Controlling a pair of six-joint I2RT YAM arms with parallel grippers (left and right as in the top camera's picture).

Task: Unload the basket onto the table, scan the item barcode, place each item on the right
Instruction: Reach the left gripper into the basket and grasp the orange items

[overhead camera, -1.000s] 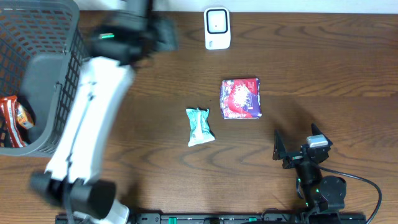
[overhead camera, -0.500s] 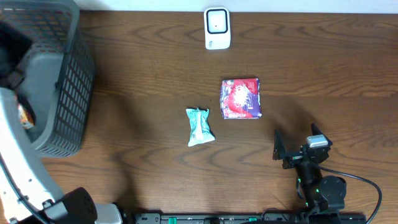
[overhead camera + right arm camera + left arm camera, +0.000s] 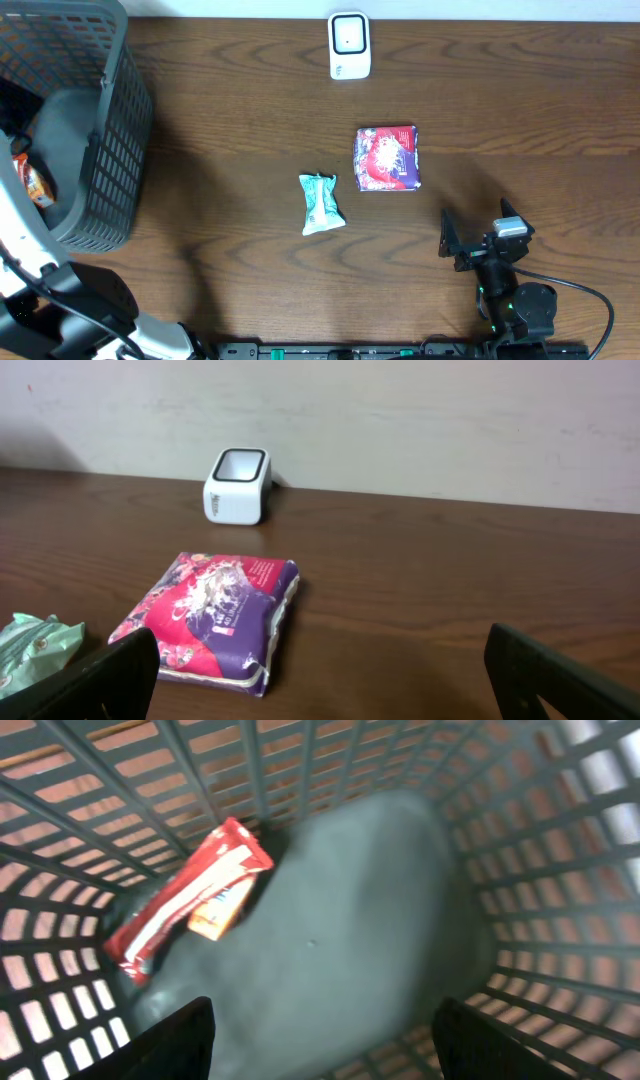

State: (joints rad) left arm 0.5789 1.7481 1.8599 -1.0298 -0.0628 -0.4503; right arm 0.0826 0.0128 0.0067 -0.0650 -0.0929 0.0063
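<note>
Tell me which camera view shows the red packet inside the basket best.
The left wrist view: it looks straight into the basket and shows the whole red packet near the bottom, slightly blurred. The overhead view catches only a sliver of it at the frame's left edge. The right wrist view does not show it.

Packet [image 3: 190, 900] in basket [image 3: 100, 120]; scanner [image 3: 349, 45] behind pouch [image 3: 387, 158]; wrapper [image 3: 321, 203] left of pouch

The left arm [image 3: 15, 230], a second ago stretched across the table's [image 3: 250, 120] left side with its gripper [image 3: 322, 1010] blurred near the far edge, has swung to the left rim of the overhead view, above the basket [image 3: 120, 150]. The basket's right wall, then covered, now shows fully.
</note>
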